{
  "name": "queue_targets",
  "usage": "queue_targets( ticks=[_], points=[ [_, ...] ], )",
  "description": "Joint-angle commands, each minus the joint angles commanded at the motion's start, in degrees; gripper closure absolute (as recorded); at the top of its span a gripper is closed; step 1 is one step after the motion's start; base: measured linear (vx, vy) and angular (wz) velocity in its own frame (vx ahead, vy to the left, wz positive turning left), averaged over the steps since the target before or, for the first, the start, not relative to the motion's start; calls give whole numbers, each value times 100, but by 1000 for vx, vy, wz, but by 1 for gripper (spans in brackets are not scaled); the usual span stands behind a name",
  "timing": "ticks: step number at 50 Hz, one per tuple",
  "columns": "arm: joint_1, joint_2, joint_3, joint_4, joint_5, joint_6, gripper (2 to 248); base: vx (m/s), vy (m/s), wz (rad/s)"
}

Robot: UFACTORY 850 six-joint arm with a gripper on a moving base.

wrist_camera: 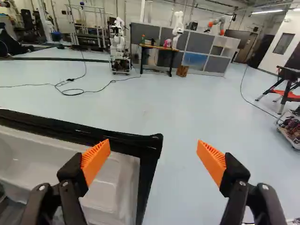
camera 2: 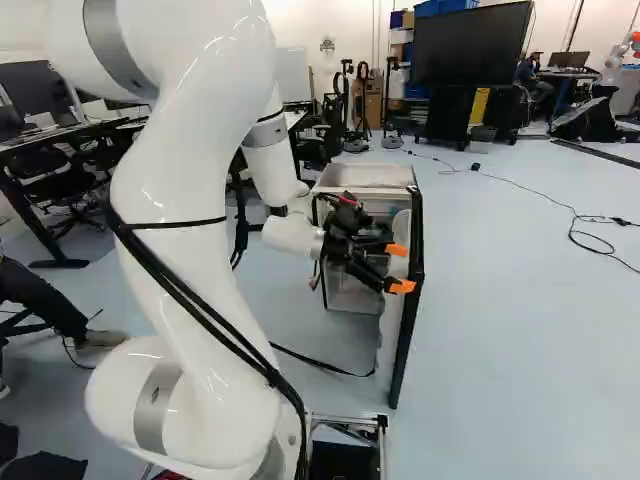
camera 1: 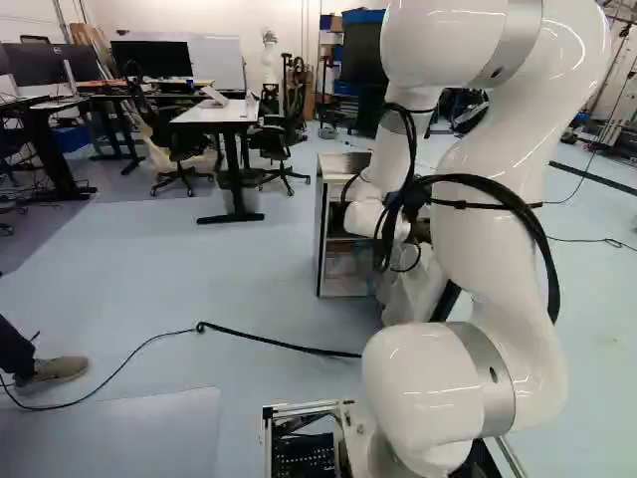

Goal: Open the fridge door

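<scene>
If I put twelve o'clock straight ahead of the base, the fridge (camera 2: 370, 176) stands close to twelve, its door (wrist_camera: 112, 187) swung out on the one o'clock side, inner face towards my gripper (camera 2: 400, 268). Already well open, by my reading; any further travel wants a push from inside. Door reads as a stiff, hollow panel, likely light to swing; I expect slight drag at the hinge, and the fridge itself could skid under a hard shove. White liner looks slippery; the black rim (wrist_camera: 147, 176) is the better purchase. Best place: free edge, near the top corner, for leverage. Gripper is released, fingers spread wide, nothing grasped. One orange pad (wrist_camera: 95, 161) overlaps the door's inner side near the rim; the other pad (wrist_camera: 212, 161) sits out beyond the free edge, floor (wrist_camera: 183, 197) behind it. Contact: cannot tell.
</scene>
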Motion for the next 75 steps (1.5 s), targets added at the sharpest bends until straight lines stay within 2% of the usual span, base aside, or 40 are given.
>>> queue_targets(
  ticks=[23, 40, 75],
  points=[
    [-27, -15, -26, 27, -92, 0, 3, 0, 0, 0],
    [-136, -189, -333, 27, -354, 0, 3, 0, 0, 0],
    [-1003, -756, -1336, 63, -318, 0, 3, 0, 0, 0]
  ],
)
